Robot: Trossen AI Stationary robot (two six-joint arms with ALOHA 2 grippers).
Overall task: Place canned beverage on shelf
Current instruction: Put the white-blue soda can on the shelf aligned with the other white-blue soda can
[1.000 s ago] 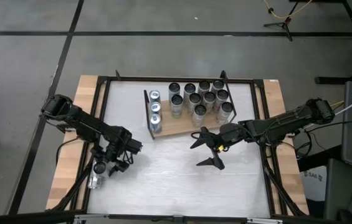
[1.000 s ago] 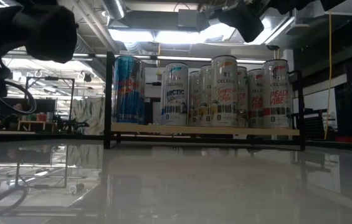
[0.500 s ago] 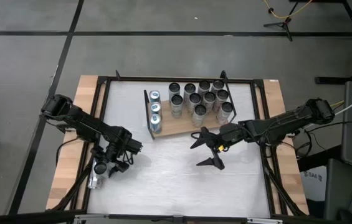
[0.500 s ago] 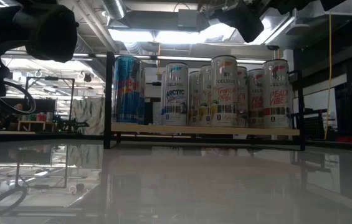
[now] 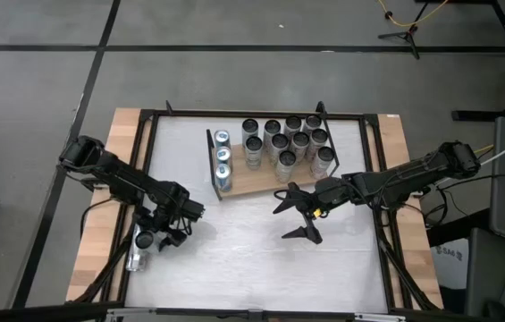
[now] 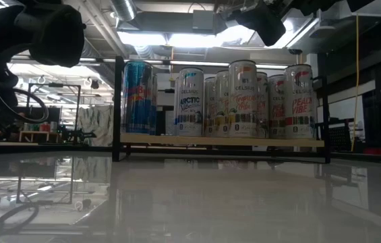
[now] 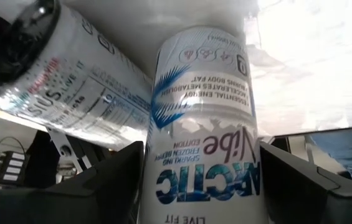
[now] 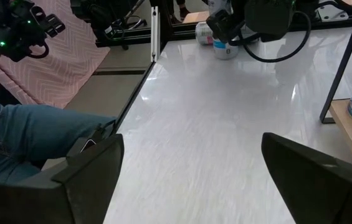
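can: glossy white Celsius Arctic Vibe can (image 7: 204, 124) between left jaws (image 5: 164, 234), clasped upright | second cylindrical can (image 7: 63, 81) lying just beside | right jaws (image 5: 295, 215) spread wide, empty, above glossy white surface (image 5: 252, 259) | wooden board shelf (image 5: 252, 183) just beyond them, tall cans standing

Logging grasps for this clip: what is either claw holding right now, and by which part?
The left claw seems to grip the Arctic Vibe can across its side walls; the right claw is open and empty.
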